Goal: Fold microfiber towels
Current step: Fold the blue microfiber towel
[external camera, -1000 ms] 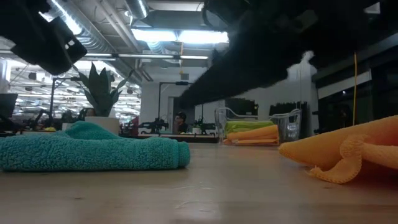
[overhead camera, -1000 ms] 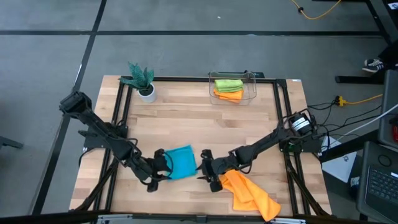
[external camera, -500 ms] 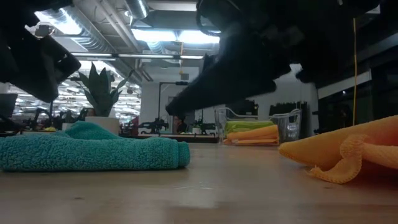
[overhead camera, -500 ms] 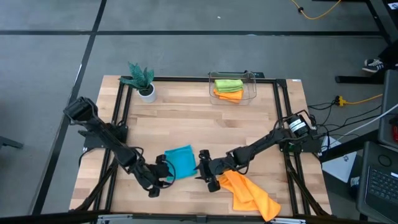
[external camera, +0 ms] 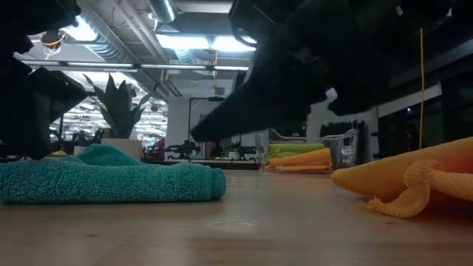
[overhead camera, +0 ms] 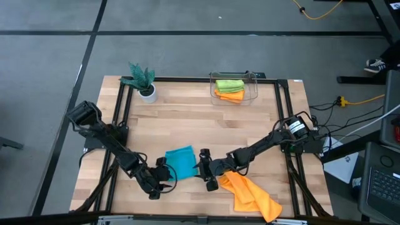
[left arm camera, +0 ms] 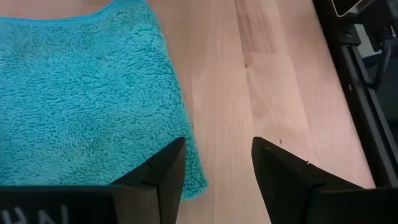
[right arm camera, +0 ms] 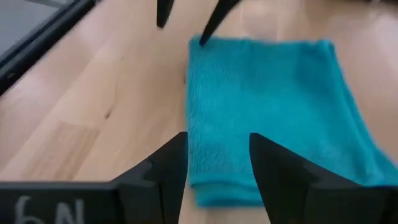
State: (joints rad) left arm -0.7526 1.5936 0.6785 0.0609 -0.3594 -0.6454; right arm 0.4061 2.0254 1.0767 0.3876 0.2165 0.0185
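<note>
The left end effector [overhead camera: 165, 177] sits low over the desk [overhead camera: 200, 125] at the folded teal towel's [overhead camera: 180, 161] left edge, fingers apart, empty. Right of it, the right end effector [overhead camera: 204, 176] hovers, fingers apart too. A crumpled orange towel [overhead camera: 251, 194] lies near right. Far off, a clear bin [overhead camera: 234, 88] seems to hold green and orange towels.

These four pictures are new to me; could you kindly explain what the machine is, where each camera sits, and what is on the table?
Two dark robot arms work at a wooden table. One picture looks straight down, one looks level across the tabletop, and one camera rides on each wrist. The left gripper and right gripper flank a folded teal towel; both are open and hold nothing. A crumpled orange towel lies beside the right arm. At the far edge, a clear bin holds a green towel on another orange one, near a small potted plant.
</note>
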